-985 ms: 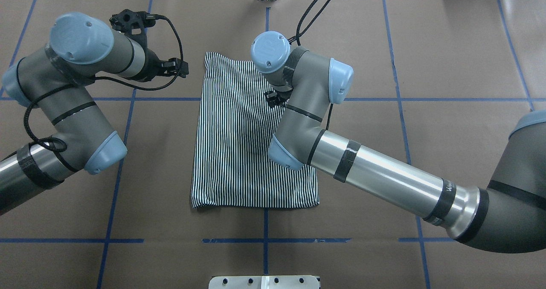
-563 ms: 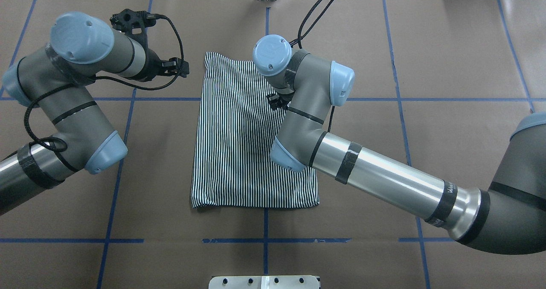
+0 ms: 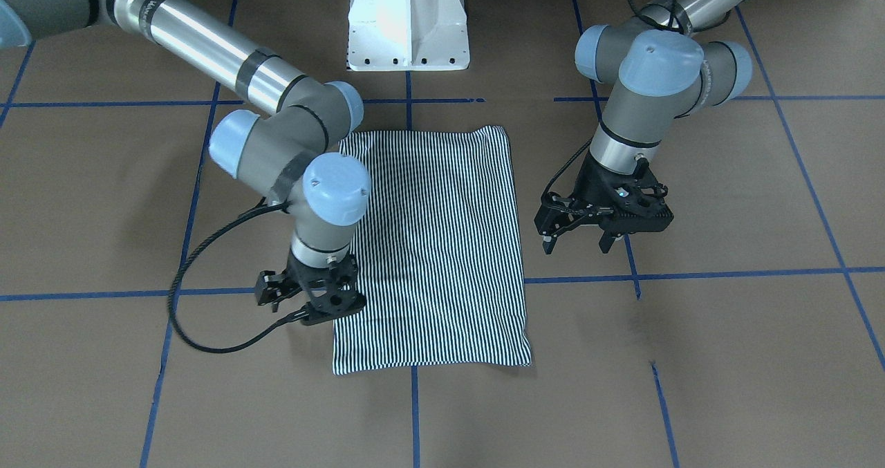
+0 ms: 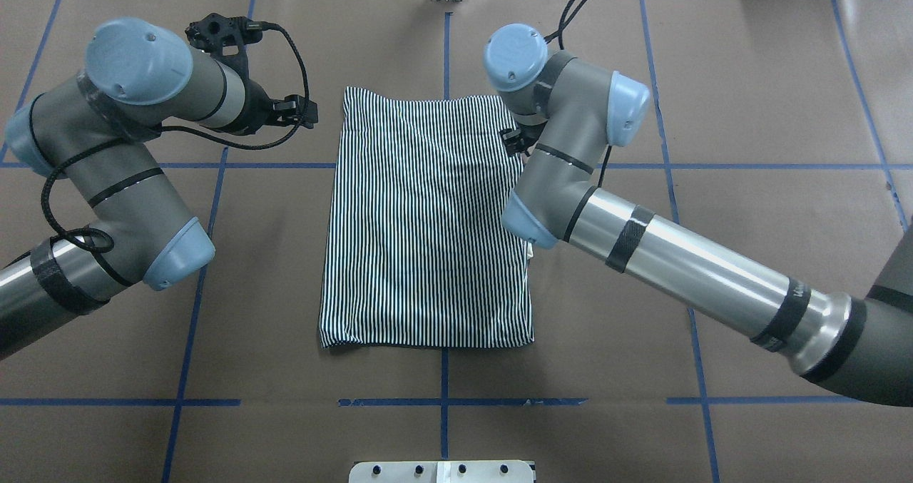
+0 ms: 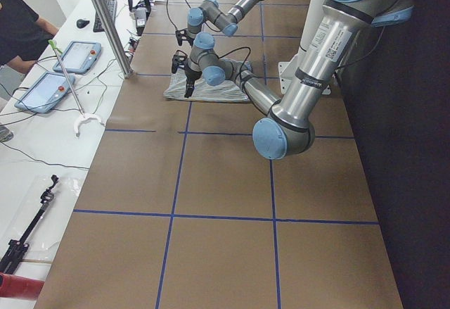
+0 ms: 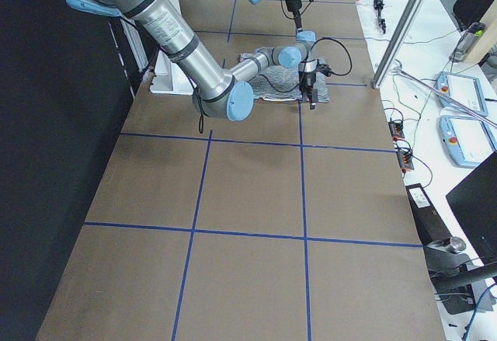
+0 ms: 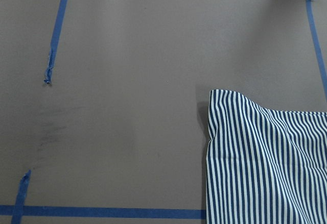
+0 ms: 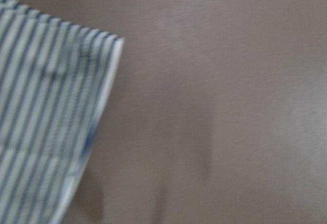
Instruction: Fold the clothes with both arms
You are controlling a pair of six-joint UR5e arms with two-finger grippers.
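Observation:
The striped shirt (image 4: 428,219) lies folded into a flat rectangle in the middle of the table, collar and placket hidden; it also shows in the front view (image 3: 435,247). My left gripper (image 4: 305,112) hangs open and empty just off the shirt's far left corner (image 7: 265,163), its fingers (image 3: 546,245) clearly apart in the front view. My right gripper (image 3: 314,310) stands at the shirt's far right corner (image 8: 46,106), mostly hidden under its wrist in the overhead view (image 4: 512,140). It looks open and holds no cloth.
The white pedestal base (image 3: 408,25) stands at the table's near edge. Blue tape lines (image 4: 444,397) grid the brown table. A bench with tablets (image 5: 70,55), a metal post (image 5: 105,20) and a person (image 5: 21,27) lie beyond the far edge.
My right wrist has moved right and farther away, from over the shirt's right middle to its far right corner. The left arm and the shirt have not moved.

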